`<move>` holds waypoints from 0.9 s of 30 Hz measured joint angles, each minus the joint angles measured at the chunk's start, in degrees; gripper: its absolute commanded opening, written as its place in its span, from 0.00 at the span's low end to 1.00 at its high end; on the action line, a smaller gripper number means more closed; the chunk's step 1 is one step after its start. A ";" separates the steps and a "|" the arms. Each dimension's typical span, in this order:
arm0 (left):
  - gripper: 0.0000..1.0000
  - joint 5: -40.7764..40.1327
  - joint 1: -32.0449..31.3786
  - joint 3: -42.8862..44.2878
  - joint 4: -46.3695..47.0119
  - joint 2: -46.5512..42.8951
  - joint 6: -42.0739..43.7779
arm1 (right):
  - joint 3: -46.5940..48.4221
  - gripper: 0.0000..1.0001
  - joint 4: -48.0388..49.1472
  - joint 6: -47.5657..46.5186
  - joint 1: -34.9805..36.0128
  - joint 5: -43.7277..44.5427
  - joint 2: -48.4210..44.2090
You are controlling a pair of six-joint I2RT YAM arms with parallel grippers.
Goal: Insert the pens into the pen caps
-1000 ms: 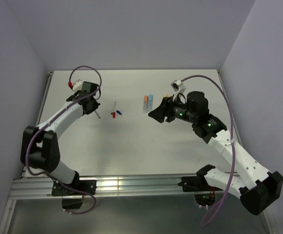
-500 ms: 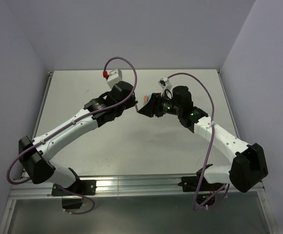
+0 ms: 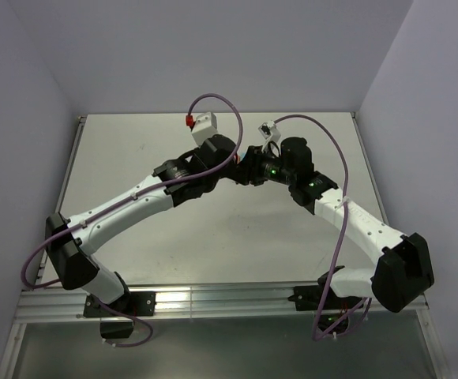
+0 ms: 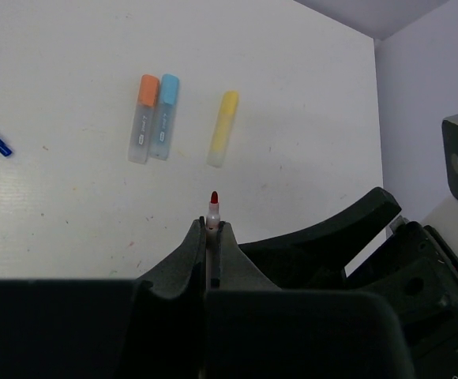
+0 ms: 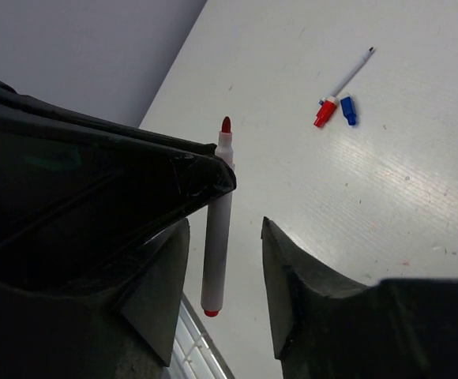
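A thin white red-tipped pen [image 5: 217, 213] is pinched near its tip end by the left gripper [image 4: 212, 239], whose jaws are pressed together on the barrel; the pen is held in the air above the table [image 4: 71, 221], with the red nib pointing away from the left wrist. The right gripper [image 5: 225, 272] is placed around the pen's lower barrel with its jaws spread, 1 finger on each side and a gap visible on both, so nothing is gripped by it yet.

The matching red cap [image 5: 324, 113] lies on the table, touching the end of a second thin white pen [image 5: 354, 69], with a dark blue cap [image 5: 348, 110] just beside it. 3 stubby highlighters [image 4: 164, 117] with orange, light blue and yellow ends lie side by side, well apart from these.

The pen is judged light, stiff and smooth, so it is likely to slip or pivot if squeezed off-centre. It is best taken at mid-barrel, square across the shaft, with the nib end left free for the cap.
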 measured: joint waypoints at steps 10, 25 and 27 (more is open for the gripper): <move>0.00 -0.31 -1.25 0.20 0.55 0.20 0.00 | 0.02 0.00 -0.24 0.52 0.00 1.60 -0.66; 0.61 -4.94 -0.76 0.13 1.99 -3.58 1.29 | 0.09 0.00 -2.45 -1.49 0.00 4.33 -3.37; 0.59 -5.73 0.48 0.11 1.20 -5.29 1.07 | 0.09 0.00 -2.99 -1.81 0.00 4.63 -3.67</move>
